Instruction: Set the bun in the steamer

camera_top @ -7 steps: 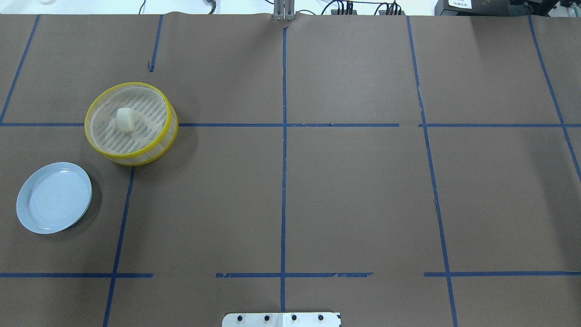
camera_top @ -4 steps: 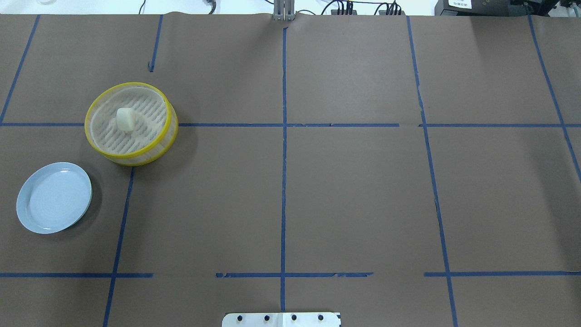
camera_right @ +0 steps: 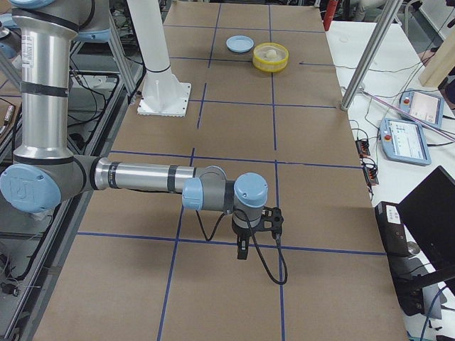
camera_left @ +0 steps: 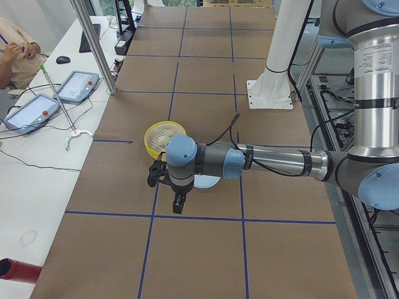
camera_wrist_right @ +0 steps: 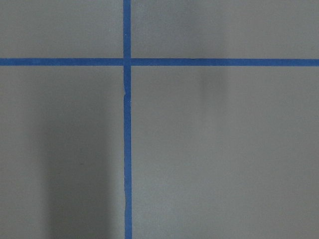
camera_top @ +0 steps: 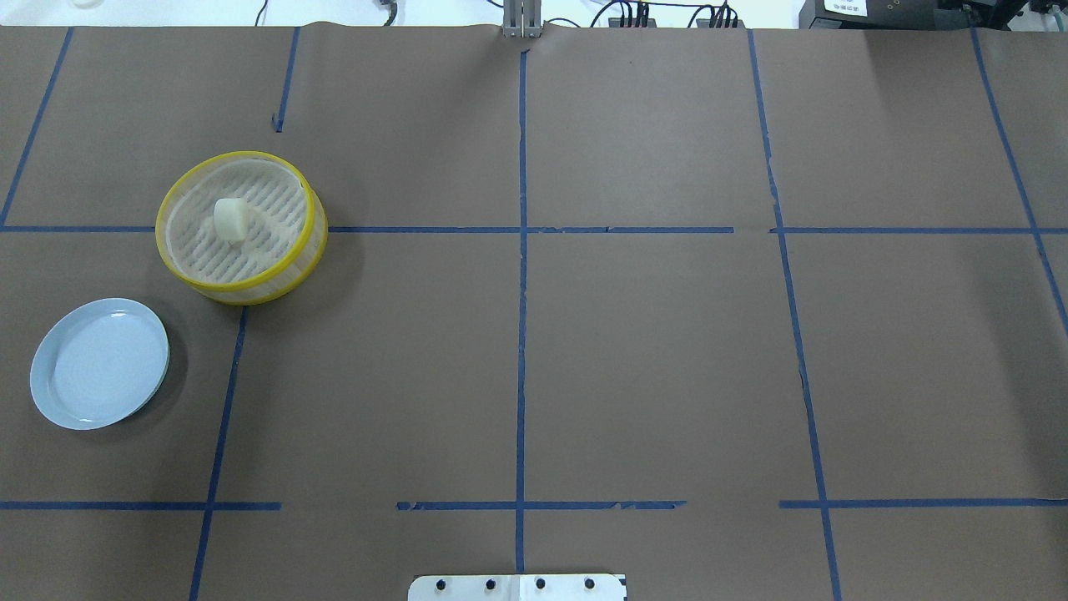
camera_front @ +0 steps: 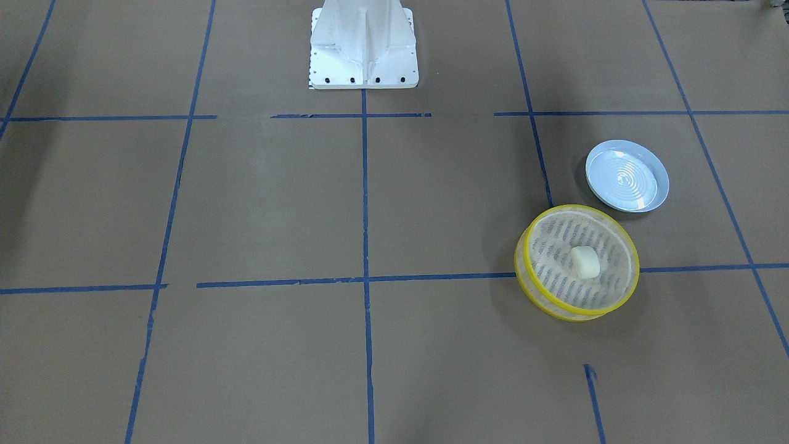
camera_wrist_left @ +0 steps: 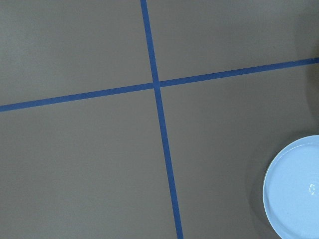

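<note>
The cream-white bun [camera_top: 229, 219] sits inside the yellow-rimmed steamer [camera_top: 242, 294] at the table's far left; both also show in the front-facing view, bun [camera_front: 584, 260] and steamer [camera_front: 576, 313]. No gripper touches them. My left gripper [camera_left: 176, 204] shows only in the exterior left view, hanging above the table on the near side of the steamer [camera_left: 156, 132]; it is open. My right gripper [camera_right: 240, 250] shows only in the exterior right view, far from the steamer [camera_right: 271, 62]; it is open too.
An empty light blue plate [camera_top: 98, 363] lies beside the steamer, nearer the robot, and shows at the left wrist view's lower right [camera_wrist_left: 296, 189]. The white robot base [camera_front: 363, 43] stands at the table's near middle edge. Blue tape lines cross the brown table.
</note>
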Robot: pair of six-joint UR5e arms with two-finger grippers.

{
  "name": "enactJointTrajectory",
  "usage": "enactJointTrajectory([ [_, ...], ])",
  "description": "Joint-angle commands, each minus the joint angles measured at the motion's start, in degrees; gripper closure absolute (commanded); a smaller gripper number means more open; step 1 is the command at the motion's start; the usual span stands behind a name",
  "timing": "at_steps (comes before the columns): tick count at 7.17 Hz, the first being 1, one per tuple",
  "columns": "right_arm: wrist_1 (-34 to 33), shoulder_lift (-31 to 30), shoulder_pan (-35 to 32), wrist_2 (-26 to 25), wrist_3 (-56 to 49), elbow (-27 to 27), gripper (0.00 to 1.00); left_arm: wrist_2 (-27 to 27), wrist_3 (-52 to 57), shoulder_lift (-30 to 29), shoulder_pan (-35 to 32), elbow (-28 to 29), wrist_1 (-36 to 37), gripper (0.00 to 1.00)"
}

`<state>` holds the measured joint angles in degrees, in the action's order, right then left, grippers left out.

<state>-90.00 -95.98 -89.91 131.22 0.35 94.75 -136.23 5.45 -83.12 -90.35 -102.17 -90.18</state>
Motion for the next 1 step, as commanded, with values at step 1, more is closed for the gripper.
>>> enactJointTrajectory([
  [1, 0.0, 0.0, 0.0, 0.0, 0.0, 0.0, 0.0, 0.0, 0.0, 0.06, 0.0, -0.04, 0.0, 0.0],
])
